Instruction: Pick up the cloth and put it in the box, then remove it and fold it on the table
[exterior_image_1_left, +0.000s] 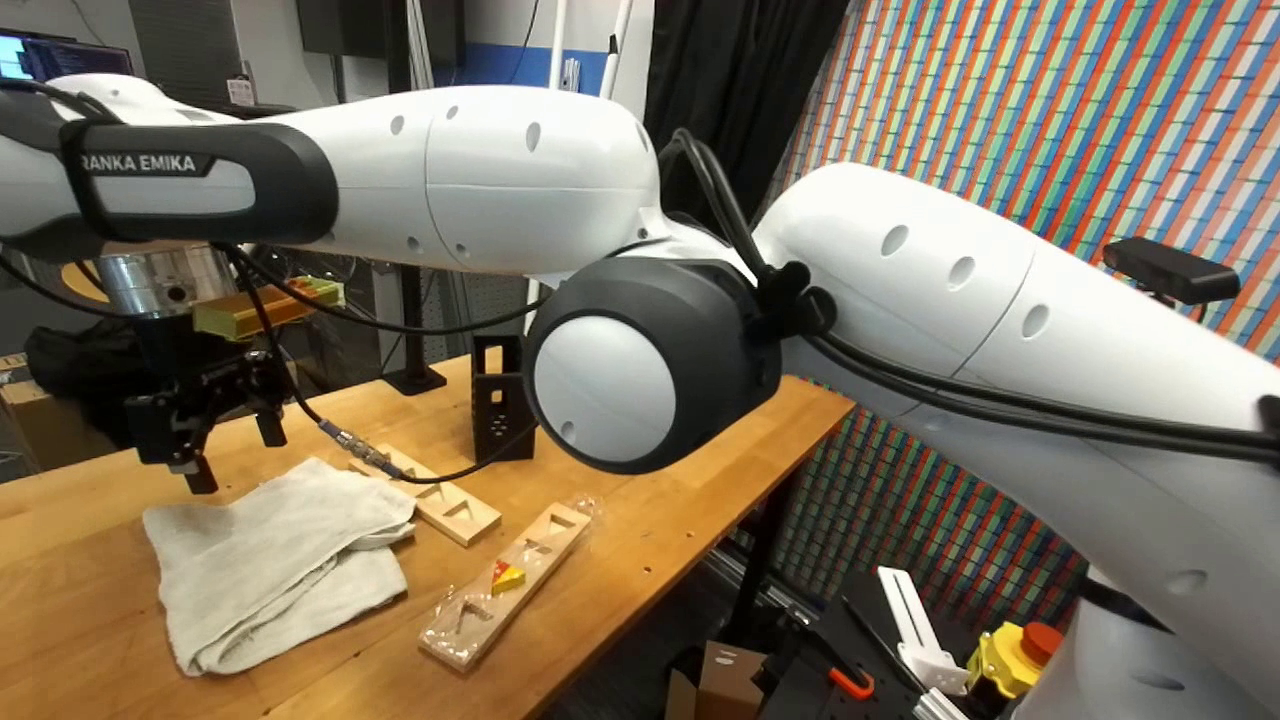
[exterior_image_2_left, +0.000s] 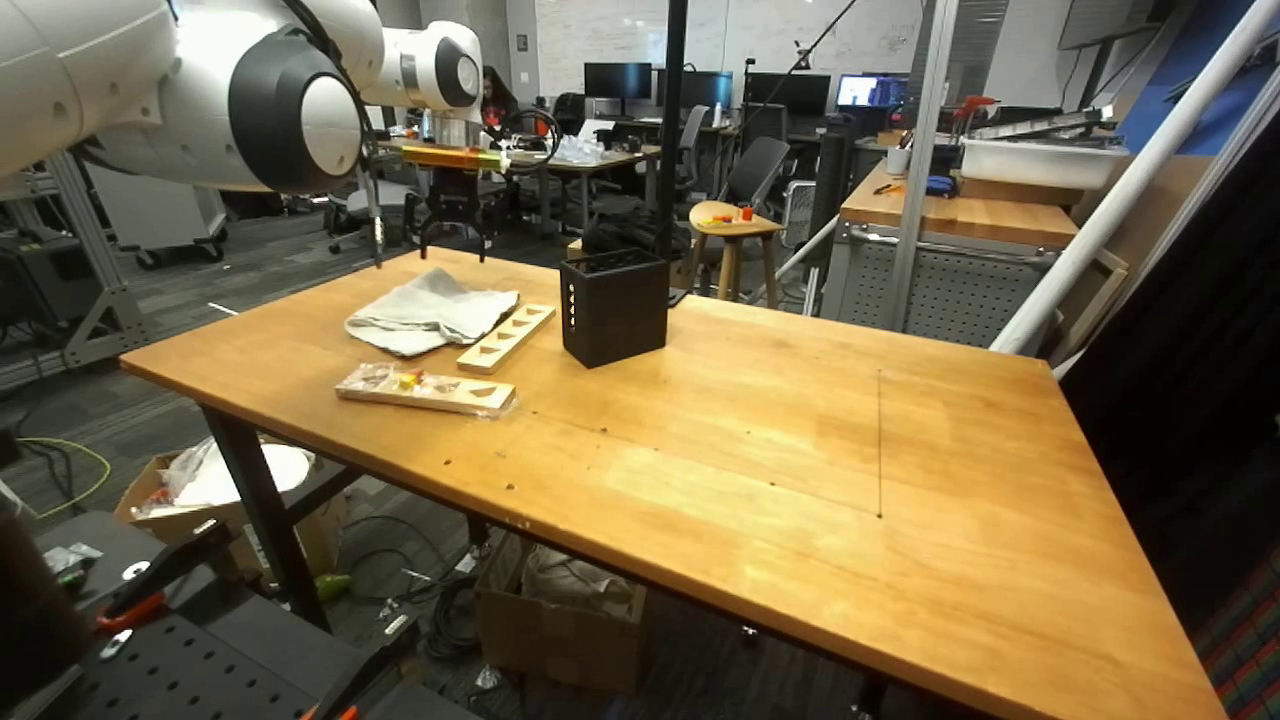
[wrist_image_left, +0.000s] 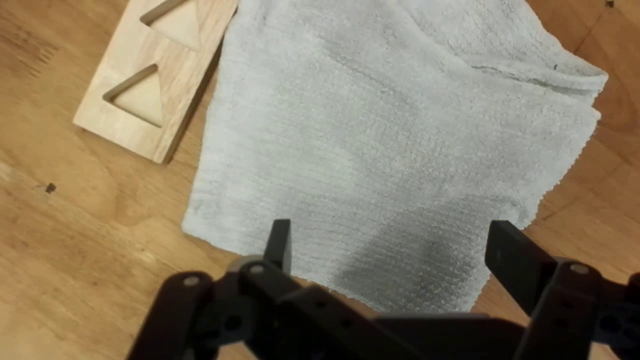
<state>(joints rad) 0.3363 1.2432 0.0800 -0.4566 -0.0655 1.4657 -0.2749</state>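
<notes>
Box (exterior_image_2_left: 615, 315) upright on tbl (exterior_image_2_left: 780, 550), contents unclear; end effector (wrist_image_left: 391, 242) spread wide, empty, abv cloth (wrist_image_left: 375, 145).

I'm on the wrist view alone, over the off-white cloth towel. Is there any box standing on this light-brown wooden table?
Observer: Yes, an upright black box; the pale slotted wooden board lies between it and the cloth.
Operator: Am I touching the cloth?
Observer: No; in both exterior views the black gripper hangs above it, with a gap.
Operator: What else am I missing?
Observer: A second slotted wooden board, with a red-and-yellow piece on it.
</notes>
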